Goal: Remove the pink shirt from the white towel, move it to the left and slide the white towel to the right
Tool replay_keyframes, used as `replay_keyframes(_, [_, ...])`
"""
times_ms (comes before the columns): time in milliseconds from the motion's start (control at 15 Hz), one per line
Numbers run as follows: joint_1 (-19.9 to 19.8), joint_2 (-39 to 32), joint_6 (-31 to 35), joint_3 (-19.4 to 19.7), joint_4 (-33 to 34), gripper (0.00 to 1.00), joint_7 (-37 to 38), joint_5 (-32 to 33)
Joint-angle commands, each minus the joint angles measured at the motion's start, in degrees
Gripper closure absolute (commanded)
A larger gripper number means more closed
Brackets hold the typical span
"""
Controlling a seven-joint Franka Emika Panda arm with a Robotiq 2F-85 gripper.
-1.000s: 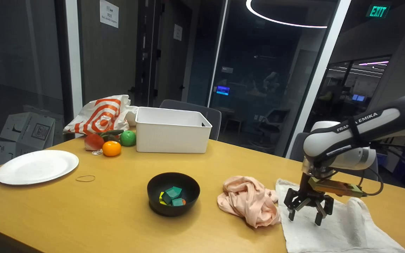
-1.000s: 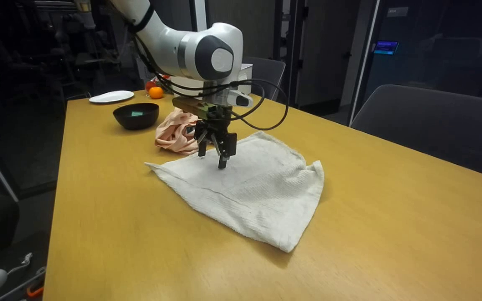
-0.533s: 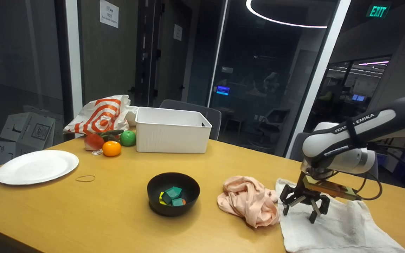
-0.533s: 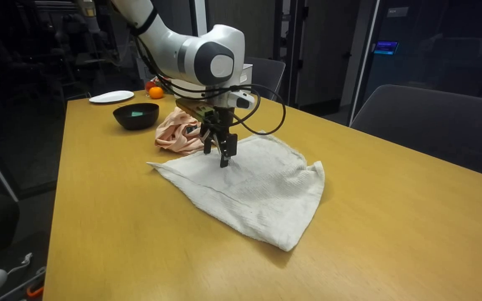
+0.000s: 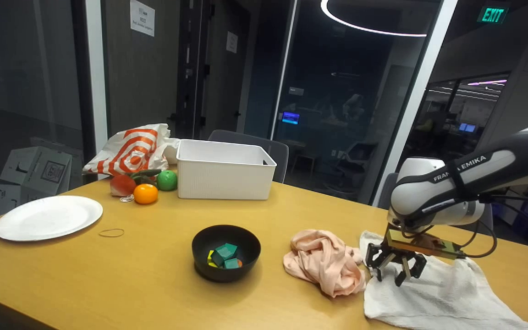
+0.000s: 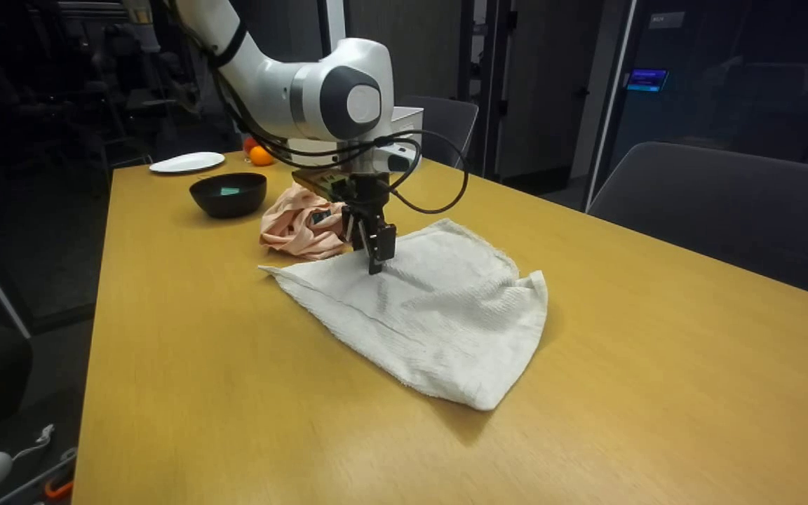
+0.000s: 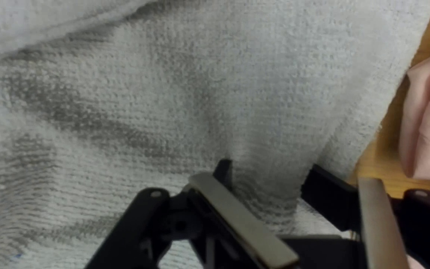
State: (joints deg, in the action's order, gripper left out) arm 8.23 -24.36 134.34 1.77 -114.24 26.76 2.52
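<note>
And here is the gripper (image 5: 389, 277), low over the white towel (image 5: 447, 298) and pointing down, its black fingers (image 7: 329, 198) standing apart with rumpled cloth showing in the gap; whether the tips press on the fabric, I can't quite tell. What a texture on that towel: nubbly, fine-ribbed, soft ridges around the fingertips, and, in an exterior view, a peaked corner (image 6: 536, 282) sticking up.

Right next to its edge lies the pink shirt (image 5: 326, 263), off the towel, a wrinkled, twisted heap on the table (image 5: 131, 279), with a sliver of wood between the two in the wrist view.

Working outward, there's the black bowl (image 5: 227, 276), round and deep, angular green blocks (image 5: 225, 253) inside. Further along, a shallow white plate (image 5: 48, 217), a shiny orange fruit (image 5: 145, 194), a ribbed white bin (image 5: 225, 181) and a crinkled bag (image 5: 133, 151) printed with red rings. That table is long and honey-coloured, with a soft sheen. Around us the room is dim: grey chairs (image 6: 719, 224), tall dark glass panels (image 5: 346, 101), and a green exit sign (image 5: 492, 14) glowing high up.
</note>
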Motion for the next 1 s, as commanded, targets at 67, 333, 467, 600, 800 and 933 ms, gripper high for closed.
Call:
replay_keyframes(67, [2.3,2.4,-0.6,2.8,-0.8,0.86,4.4,5.6])
replay_keyframes(333, [3.3,7.0,-1.1,6.7,-1.9,1.00,10.7,15.7])
replay_keyframes(467, [2.7,9.5,-1.6,7.7,-2.2,0.99,13.8,19.5])
replay_keyframes(600, [2.1,12.5,-2.9,8.6,-2.6,0.99,17.2,23.7])
replay_keyframes(800, [0.6,17.1,-7.8,9.2,-3.1,0.99,23.6,31.0])
replay_keyframes(933, [-1.1,19.8,-13.8,8.9,-3.4,0.99,27.4,36.5])
